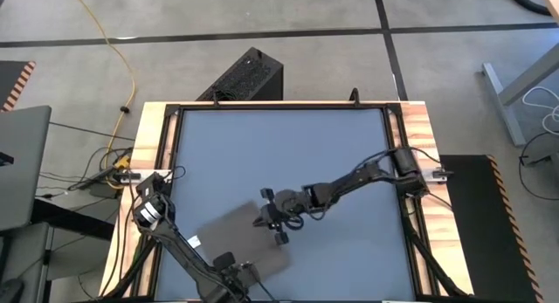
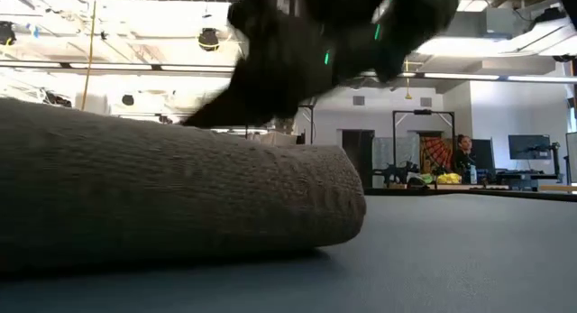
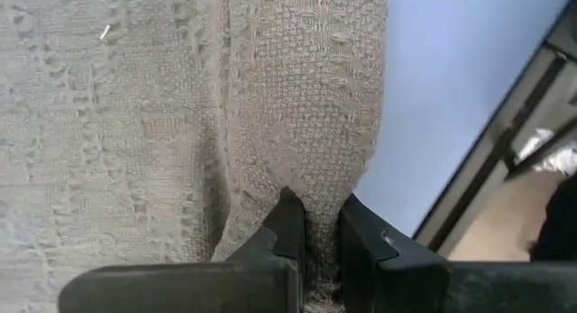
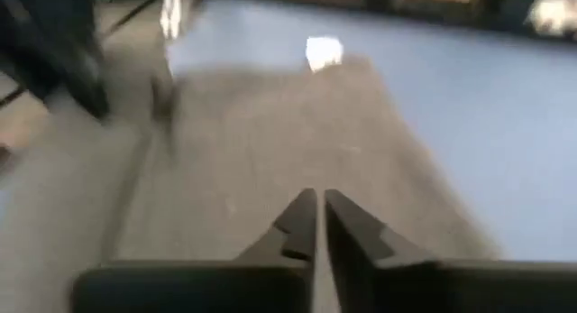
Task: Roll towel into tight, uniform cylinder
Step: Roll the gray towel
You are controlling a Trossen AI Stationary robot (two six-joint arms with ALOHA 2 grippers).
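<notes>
Towel (image 1: pixel 238 237) lies on blue-grey tabletop (image 1: pixel 279 154) near front-left, edge curled into thick roll in low view. White tag (image 4: pixel 324 51) at left edge. Left gripper (image 3: pixel 317 230) pinched tight on towel edge. Right gripper (image 4: pixel 319 205) over towel, fingers nearly together, nothing between them. Wooden table frame (image 1: pixel 150 137). Grey floor (image 1: pixel 288 10), yellow cable (image 1: pixel 122 54), person (image 2: pixel 463 153) in room behind.

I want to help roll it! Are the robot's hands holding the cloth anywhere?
The left hand pinches the thin grey-brown cloth at its edge. The right hand is shut on nothing.
</notes>
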